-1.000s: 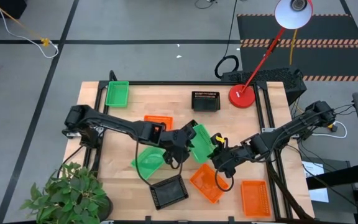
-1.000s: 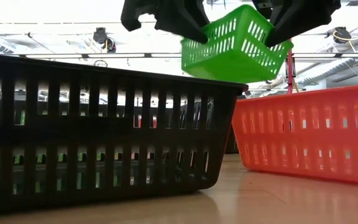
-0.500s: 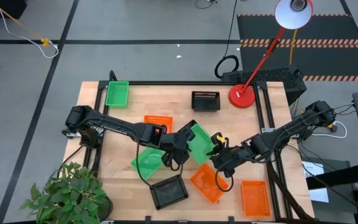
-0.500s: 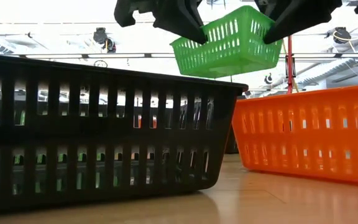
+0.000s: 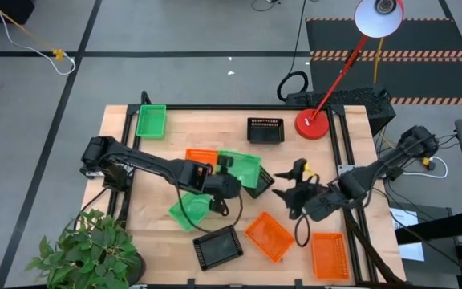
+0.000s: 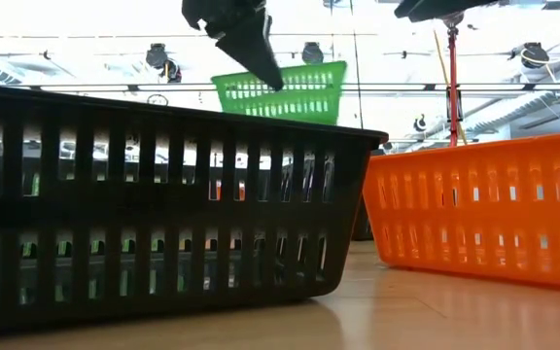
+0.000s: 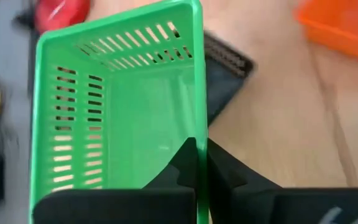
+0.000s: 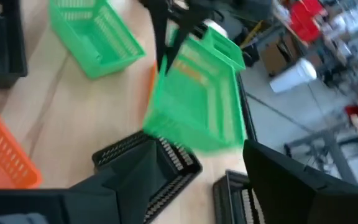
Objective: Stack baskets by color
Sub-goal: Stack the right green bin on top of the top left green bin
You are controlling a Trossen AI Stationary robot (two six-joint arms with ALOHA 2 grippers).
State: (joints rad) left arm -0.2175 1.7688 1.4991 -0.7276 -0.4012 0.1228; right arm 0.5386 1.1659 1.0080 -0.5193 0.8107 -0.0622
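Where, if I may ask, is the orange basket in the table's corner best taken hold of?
Probably its inner long wall, from straight above: the orange basket sits upright, so a finger fits each side of the rim; the outer wall is close to the table frame.

The desk (image 5: 167,144) is a light wooden top bordered by a dark frame. Resting on it: a green basket (image 5: 151,120) at the far left corner; a black basket (image 5: 265,129) at the far edge, beside the round red lamp base (image 5: 312,124); an orange basket (image 5: 201,154) near the centre; a second green basket (image 5: 189,210) nearer the front; a black basket (image 5: 218,246) at the front edge; and two orange baskets (image 5: 267,237) (image 5: 328,255) front right.
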